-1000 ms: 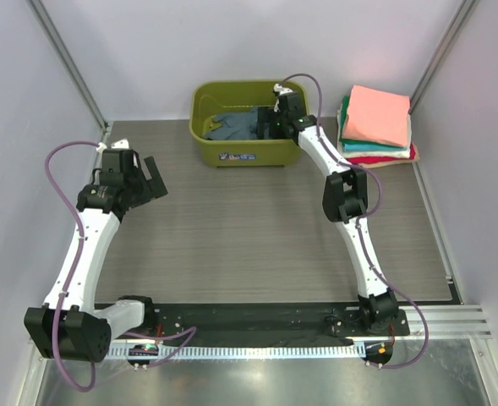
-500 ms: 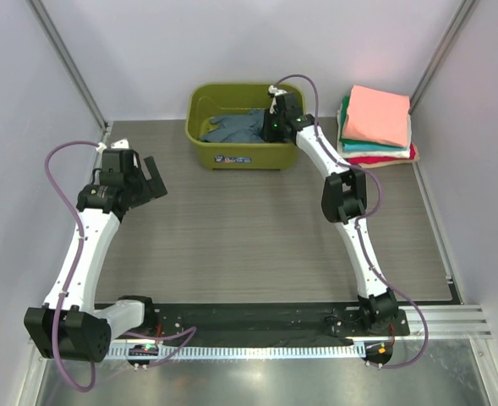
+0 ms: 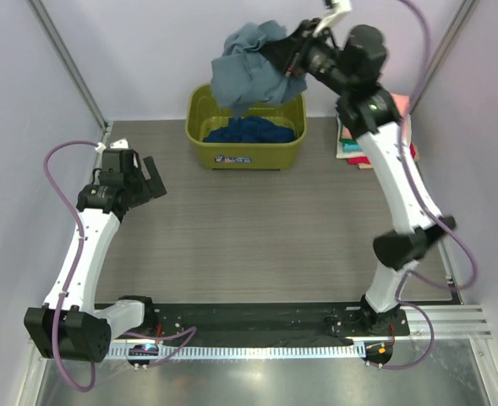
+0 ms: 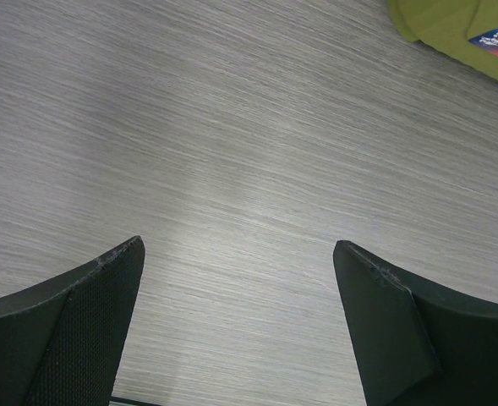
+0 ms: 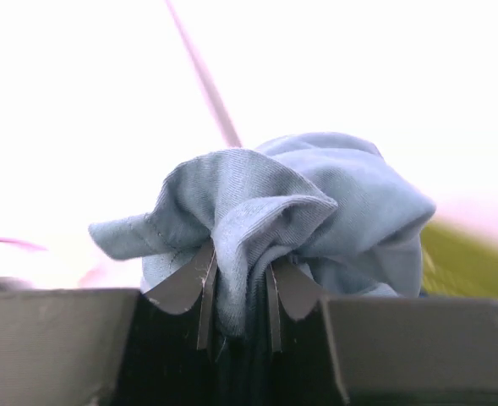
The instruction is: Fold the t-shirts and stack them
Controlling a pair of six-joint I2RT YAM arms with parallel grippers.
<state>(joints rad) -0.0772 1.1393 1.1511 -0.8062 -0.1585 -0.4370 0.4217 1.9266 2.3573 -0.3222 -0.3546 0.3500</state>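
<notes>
A dusty grey-blue t-shirt hangs bunched high above the olive-green tub, with my right gripper shut on a fold of it. The wrist view shows that cloth squeezed between the right gripper pads. A dark navy t-shirt lies crumpled inside the tub. Folded t-shirts are stacked at the back right, mostly hidden behind my right arm. My left gripper hovers open over the left side of the table, with only bare tabletop between its fingers.
The tub stands at the back centre of the wood-grain table. Its green corner with a sticker shows at the top right of the left wrist view. Light walls and metal rails enclose the table.
My right gripper closed on the grey-blue t-shirt inside the tub and lifted it high above the tub, uncovering the navy t-shirt. The left arm has not moved.
</notes>
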